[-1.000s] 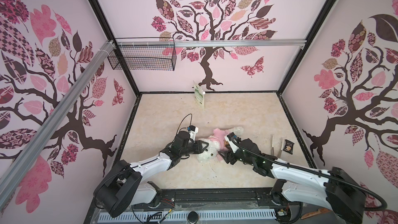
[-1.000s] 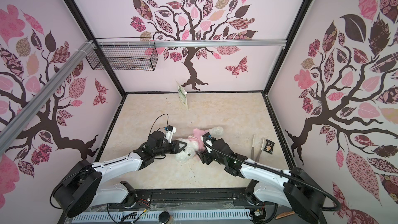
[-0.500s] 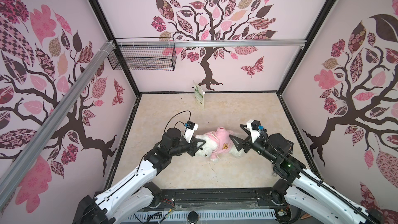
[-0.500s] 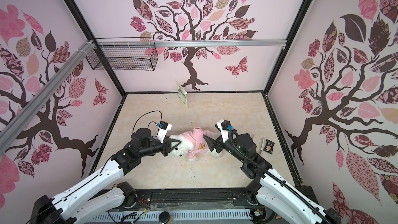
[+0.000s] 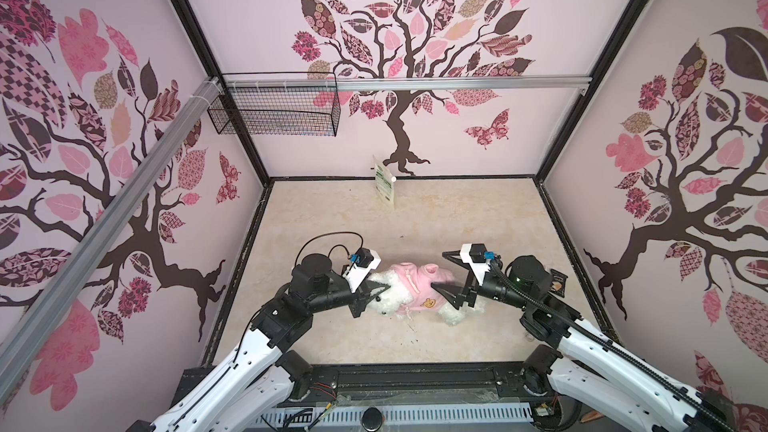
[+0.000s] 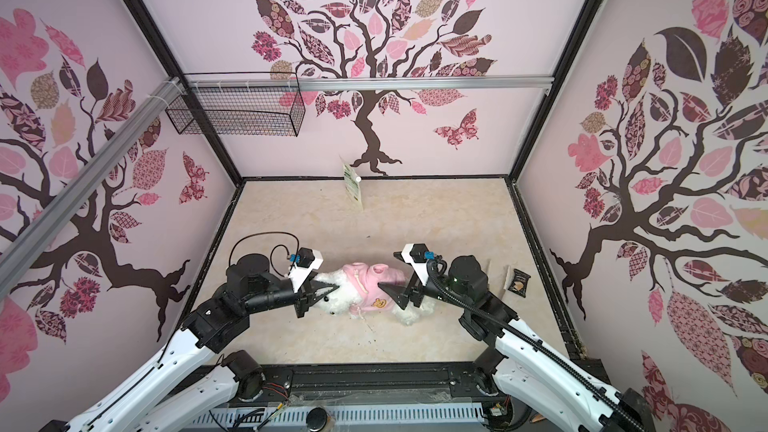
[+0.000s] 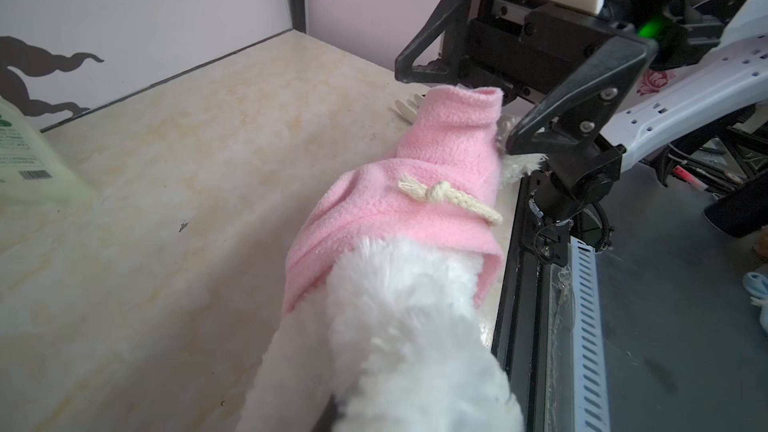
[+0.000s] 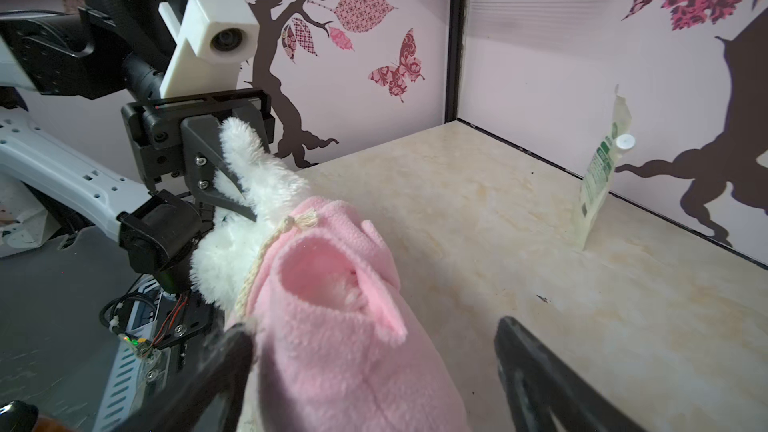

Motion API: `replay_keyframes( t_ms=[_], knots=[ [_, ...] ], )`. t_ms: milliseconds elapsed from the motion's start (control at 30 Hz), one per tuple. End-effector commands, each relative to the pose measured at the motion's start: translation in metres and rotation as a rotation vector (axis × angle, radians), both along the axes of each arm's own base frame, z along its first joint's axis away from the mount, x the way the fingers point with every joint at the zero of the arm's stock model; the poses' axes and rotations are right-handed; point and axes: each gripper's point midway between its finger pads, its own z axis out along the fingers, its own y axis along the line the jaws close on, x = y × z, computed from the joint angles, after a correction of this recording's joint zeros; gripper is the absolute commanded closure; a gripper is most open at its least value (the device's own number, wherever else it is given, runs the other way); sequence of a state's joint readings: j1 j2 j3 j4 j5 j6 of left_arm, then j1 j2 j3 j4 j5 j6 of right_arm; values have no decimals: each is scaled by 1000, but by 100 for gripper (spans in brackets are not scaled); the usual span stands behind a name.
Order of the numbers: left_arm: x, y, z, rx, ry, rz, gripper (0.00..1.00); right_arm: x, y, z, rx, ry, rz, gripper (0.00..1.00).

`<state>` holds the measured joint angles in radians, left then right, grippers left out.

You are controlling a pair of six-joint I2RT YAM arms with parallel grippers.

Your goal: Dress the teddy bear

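The teddy bear, white and fluffy, is held up in the air over the table's front in both top views, its head to the left. A pink hooded top covers its body. My left gripper is shut on the bear's ear; white fur hides its jaws in the left wrist view. My right gripper stands wide open around the bear's lower half. One of its fingers rests by the top.
A green-and-white pouch stands by the back wall. A black wire basket hangs from the rail at the back left. A small dark packet lies at the right. The table's black front edge runs next to the bear.
My right gripper has let go of the pink top and opened wide. My left gripper has closed tighter on the bear. Both arms have risen.
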<state>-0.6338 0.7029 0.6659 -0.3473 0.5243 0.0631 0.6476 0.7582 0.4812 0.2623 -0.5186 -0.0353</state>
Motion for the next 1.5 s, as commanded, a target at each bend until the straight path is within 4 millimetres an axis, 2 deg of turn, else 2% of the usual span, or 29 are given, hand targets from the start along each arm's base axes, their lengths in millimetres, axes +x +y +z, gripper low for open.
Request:
replay_keyframes(
  t_ms=[0,100,333,467,567,667,833,933,1000,1133,1233,1400,1467],
  knots=[
    [-6,-1,41,-70,-123,-39,88,-19,7,11,51,-65,120,5],
    [-5,0,40,-70,-120,-29,88,-28,6,8,63,-52,150,5],
    [-11,-2,46,-124,-139,-51,87,-24,1,-9,52,-38,107,3],
    [-11,-2,49,-142,-128,-44,88,-30,3,-10,76,-30,143,3],
    [-12,-3,50,-162,-116,-51,89,-35,8,-7,106,-12,191,6],
    [-12,-5,47,-165,-96,-55,89,-40,13,-1,145,11,249,19],
    [-7,-3,40,-155,-76,-20,89,-41,15,4,166,7,267,54],
    [-4,0,36,-140,-62,10,88,-39,11,9,167,-29,234,66],
    [-1,3,30,-116,-57,29,81,-38,9,14,165,-54,214,69],
    [-3,8,20,-33,-87,22,56,-36,12,12,112,-45,223,78],
    [0,17,35,-10,-176,67,45,-35,19,-1,59,-6,238,80],
    [1,29,83,-42,-331,117,42,-41,44,-29,-86,-49,221,81],
    [-6,23,92,-49,-315,61,42,-42,50,-35,-105,-42,227,83]
  ],
)
